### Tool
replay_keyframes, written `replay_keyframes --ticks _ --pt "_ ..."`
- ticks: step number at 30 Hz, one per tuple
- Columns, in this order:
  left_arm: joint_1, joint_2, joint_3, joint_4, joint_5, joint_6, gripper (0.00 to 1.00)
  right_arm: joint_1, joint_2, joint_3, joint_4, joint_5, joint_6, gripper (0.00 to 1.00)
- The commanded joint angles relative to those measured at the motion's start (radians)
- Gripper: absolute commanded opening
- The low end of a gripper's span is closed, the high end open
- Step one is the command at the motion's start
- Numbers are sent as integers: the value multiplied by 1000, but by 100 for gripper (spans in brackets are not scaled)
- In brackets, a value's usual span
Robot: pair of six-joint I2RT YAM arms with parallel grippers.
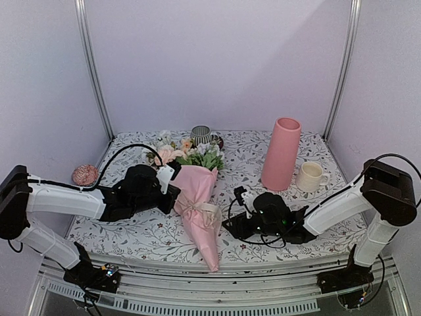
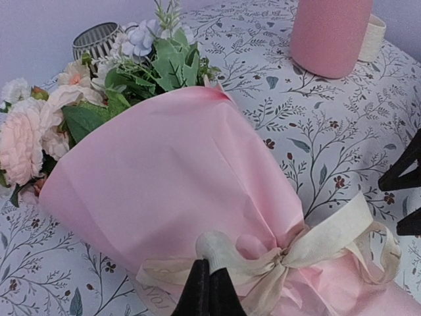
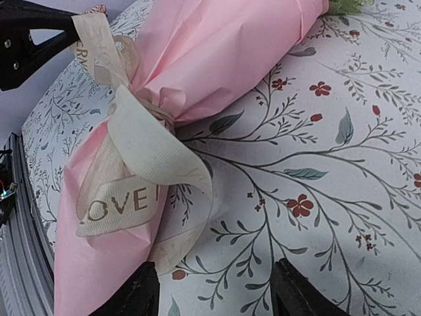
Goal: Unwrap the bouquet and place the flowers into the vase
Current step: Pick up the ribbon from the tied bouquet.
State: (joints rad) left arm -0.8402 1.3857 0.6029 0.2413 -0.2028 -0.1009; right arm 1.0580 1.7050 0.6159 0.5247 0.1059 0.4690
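Left arm stretches low to the bouquet (image 1: pixel 197 194), left gripper (image 2: pixel 209 280) pinching a ribbon (image 3: pixel 141 148) tail; right arm lies low, right gripper (image 3: pixel 214 286) spread beside the ribbon's loops.

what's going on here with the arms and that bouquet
The bouquet lies on the table, still wrapped and tied. The left gripper is shut on one tail of the cream ribbon, while the right gripper, jaws apart, sits at the ribbon's loop. The pink vase stands behind, no flowers in it.
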Motion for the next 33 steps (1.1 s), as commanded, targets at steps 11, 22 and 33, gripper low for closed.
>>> replay_keyframes --ticks 11,22,33 --pt "-6 -16 -9 8 5 9 0 -22 59 48 55 -52 49 61" --pt "-7 -3 -5 6 7 13 0 -35 150 112 59 -112 55 52" --pt "-8 6 0 2 8 15 0 -62 213 140 80 -183 69 37"
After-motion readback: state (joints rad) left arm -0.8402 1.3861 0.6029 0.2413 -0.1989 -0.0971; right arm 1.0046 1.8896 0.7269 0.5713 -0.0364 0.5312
